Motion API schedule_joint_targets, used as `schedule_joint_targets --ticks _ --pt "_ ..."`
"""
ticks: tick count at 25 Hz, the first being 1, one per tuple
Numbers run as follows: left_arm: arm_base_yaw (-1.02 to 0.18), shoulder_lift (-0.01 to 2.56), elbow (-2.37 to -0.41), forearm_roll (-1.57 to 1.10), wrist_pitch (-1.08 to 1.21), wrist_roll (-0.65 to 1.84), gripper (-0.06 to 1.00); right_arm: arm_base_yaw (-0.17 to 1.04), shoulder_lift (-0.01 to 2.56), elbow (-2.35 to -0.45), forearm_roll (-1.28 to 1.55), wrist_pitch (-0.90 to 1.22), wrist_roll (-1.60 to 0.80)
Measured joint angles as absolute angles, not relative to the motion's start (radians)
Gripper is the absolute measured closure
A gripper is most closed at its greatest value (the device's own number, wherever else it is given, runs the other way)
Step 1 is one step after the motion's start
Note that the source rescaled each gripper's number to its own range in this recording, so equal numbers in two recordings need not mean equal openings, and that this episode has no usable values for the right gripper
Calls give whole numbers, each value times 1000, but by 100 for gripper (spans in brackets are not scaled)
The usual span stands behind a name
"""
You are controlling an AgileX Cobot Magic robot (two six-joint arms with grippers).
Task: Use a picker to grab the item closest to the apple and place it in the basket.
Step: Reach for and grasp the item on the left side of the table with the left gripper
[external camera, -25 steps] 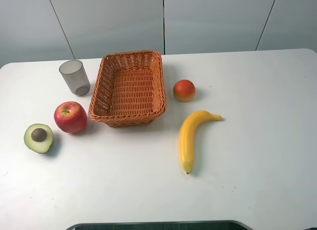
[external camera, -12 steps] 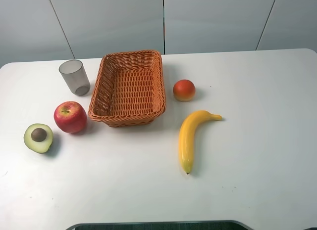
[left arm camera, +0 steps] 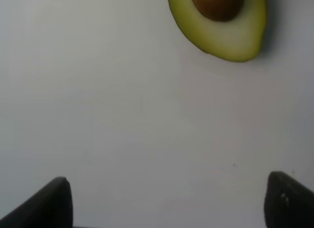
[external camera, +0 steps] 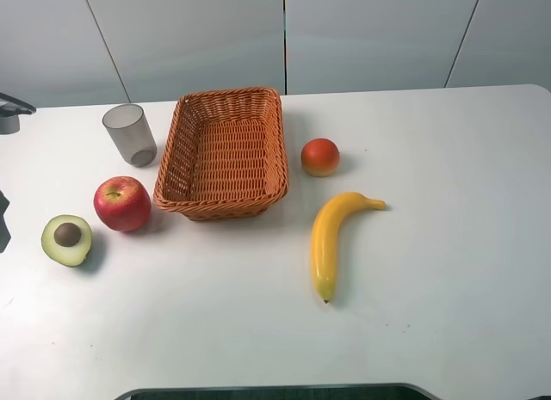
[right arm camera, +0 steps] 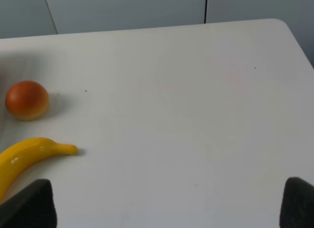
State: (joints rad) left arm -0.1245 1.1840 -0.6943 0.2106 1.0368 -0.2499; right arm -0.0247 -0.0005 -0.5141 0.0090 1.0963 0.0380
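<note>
The avocado half lies left of the apple; basket right of it; cup behind.

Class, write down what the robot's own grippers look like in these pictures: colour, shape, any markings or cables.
The left gripper has two matte black fingers with rounded tips; the right gripper has the same dark, blunt fingers. No cables or clear markings show. The high view catches only grey and dark slivers of the left arm at the picture's edge.
</note>
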Motion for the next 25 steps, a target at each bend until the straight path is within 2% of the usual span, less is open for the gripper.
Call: schedule_joint_targets --ticks 8,15,25 --pt "-64 1249 -612 207 850 -244 -6 -25 -1 -514 9 1096 38" --pt "-60 1398 -601 88 745 -93 -6 -25 -1 -514 9 1096 38" --pt "-32 1446 -601 152 598 -97 -6 -25 -1 -514 9 1096 38"
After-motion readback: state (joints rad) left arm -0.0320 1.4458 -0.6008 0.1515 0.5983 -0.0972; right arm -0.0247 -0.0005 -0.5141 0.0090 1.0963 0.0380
